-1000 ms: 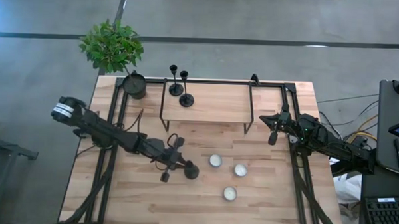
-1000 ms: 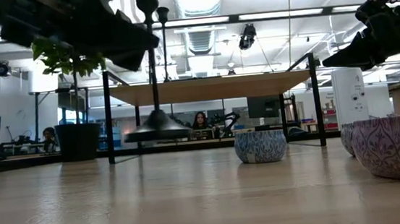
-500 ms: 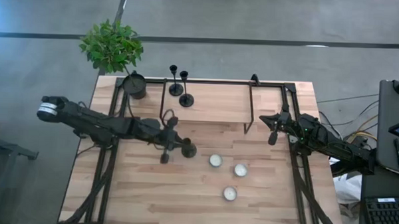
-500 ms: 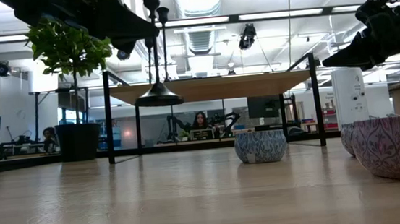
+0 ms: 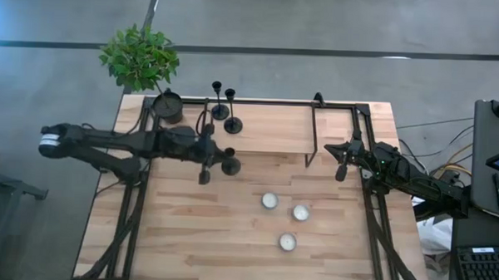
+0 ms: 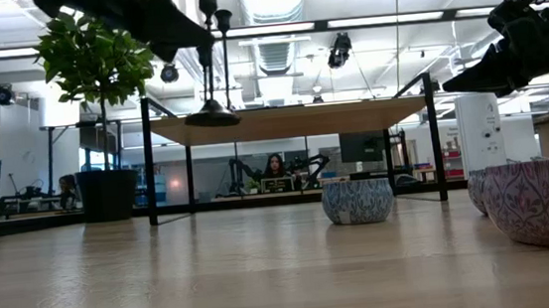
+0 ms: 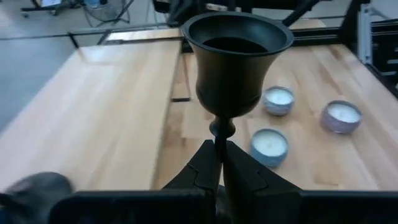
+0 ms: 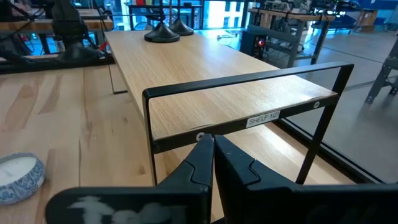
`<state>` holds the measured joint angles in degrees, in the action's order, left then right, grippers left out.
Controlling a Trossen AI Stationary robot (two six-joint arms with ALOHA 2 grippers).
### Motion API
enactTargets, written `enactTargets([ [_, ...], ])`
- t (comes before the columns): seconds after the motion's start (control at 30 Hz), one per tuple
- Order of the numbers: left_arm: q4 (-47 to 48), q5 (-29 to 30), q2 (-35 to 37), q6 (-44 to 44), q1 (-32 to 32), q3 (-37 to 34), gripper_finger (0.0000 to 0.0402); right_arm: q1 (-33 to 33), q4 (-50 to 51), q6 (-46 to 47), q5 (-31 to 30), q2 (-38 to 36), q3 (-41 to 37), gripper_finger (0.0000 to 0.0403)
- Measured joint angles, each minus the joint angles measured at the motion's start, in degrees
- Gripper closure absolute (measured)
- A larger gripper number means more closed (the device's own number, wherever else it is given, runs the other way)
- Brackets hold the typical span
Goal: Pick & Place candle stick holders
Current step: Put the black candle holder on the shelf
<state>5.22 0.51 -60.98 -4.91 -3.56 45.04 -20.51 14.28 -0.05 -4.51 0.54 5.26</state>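
Note:
My left gripper (image 5: 219,161) is shut on a black candlestick (image 5: 230,165), whose cup top (image 7: 236,53) fills the left wrist view. In the low view the candlestick (image 6: 209,70) hangs high over the table, with its base about level with the top of the shelf (image 5: 266,131). Two more black candlesticks (image 5: 220,111) (image 5: 232,124) stand on their bases at the shelf's left end. Three blue and purple patterned tealight cups (image 5: 269,200) (image 5: 300,212) (image 5: 287,241) sit on the table. My right gripper (image 5: 342,171) is shut and empty, above the table by the shelf's right end. My left gripper pinches the candlestick's thin stem (image 7: 217,140) just below the cup, between its two fingers. The fingers come level from the table's left and lie across the stem. The candlestick stands upright in the hold, with its base (image 6: 213,114) lifted clear of the table.
A potted plant (image 5: 168,106) stands at the table's far left corner, beside the shelf. The shelf's black frame legs (image 5: 203,138) (image 5: 311,150) reach down to the table. A monitor and other gear (image 5: 492,157) stand off the table's right side.
My left gripper has carried the candlestick up and toward the table's far edge, from near the tealight cups to just in front of the shelf's left end. The candlestick has stayed upright and risen to about shelf height.

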Motion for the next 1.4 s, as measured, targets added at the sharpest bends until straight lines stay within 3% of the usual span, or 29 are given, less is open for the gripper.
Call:
enactTargets([
  [0.37, 3.8, -2.0, 0.0, -0.4, -6.8, 4.7, 0.0386, 0.0, 0.0, 0.0, 0.0, 0.0, 0.0, 0.0394],
  [0.6, 3.9, -8.6, 0.1, 0.5, -6.9, 6.3, 0.0386, 0.0, 0.0, 0.0, 0.0, 0.0, 0.0, 0.0394],
  [1.03, 7.7, -0.6, 2.1, 0.5, -9.9, 6.8, 0.0386, 0.0, 0.0, 0.0, 0.0, 0.0, 0.0, 0.0394],
  [1.4, 7.7, 0.7, 3.4, 1.7, -15.6, 6.6, 0.0386, 0.0, 0.0, 0.0, 0.0, 0.0, 0.0, 0.0394],
])
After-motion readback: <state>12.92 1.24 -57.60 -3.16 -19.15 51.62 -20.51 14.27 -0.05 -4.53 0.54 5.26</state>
